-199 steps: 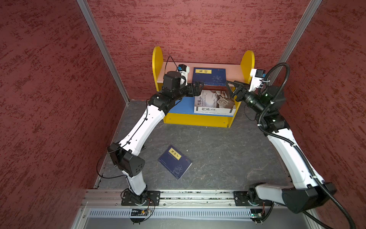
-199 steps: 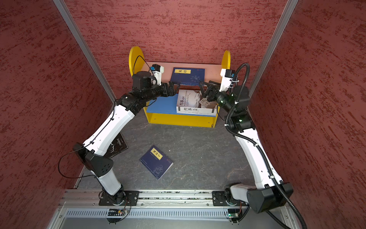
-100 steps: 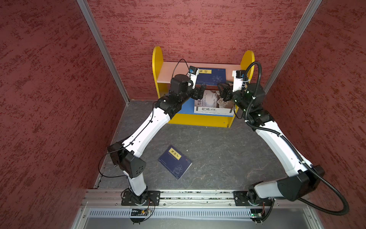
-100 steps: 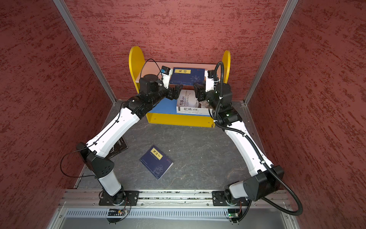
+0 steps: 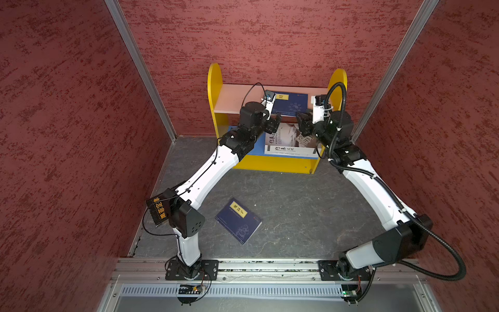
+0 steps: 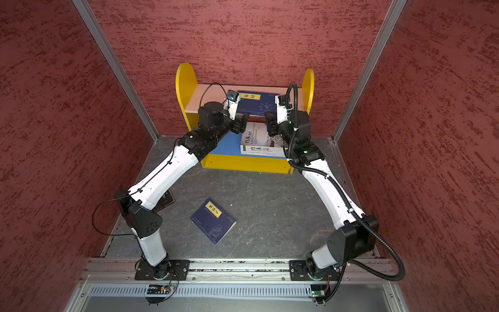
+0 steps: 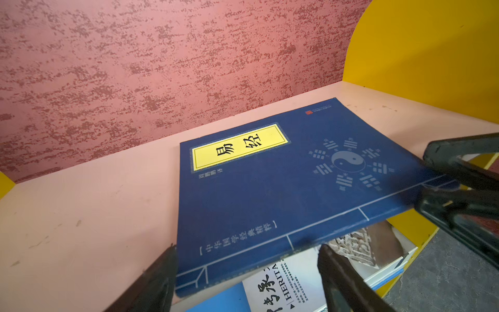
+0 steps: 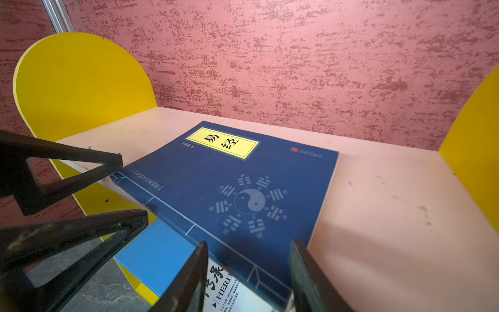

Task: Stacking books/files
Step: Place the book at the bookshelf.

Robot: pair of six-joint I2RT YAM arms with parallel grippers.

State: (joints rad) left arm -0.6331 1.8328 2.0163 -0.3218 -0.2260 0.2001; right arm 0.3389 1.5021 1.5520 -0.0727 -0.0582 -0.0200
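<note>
Left jaws and right jaws both sit apart with nothing clamped, each straddling the nearest edge of the navy book [image 7: 270,189] lying flat on the pink shelf [image 7: 81,216] just ahead of them.

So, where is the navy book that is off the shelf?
In both top views the navy book lies flat on the grey floor before the yellow shelf, nearer the left arm.
</note>
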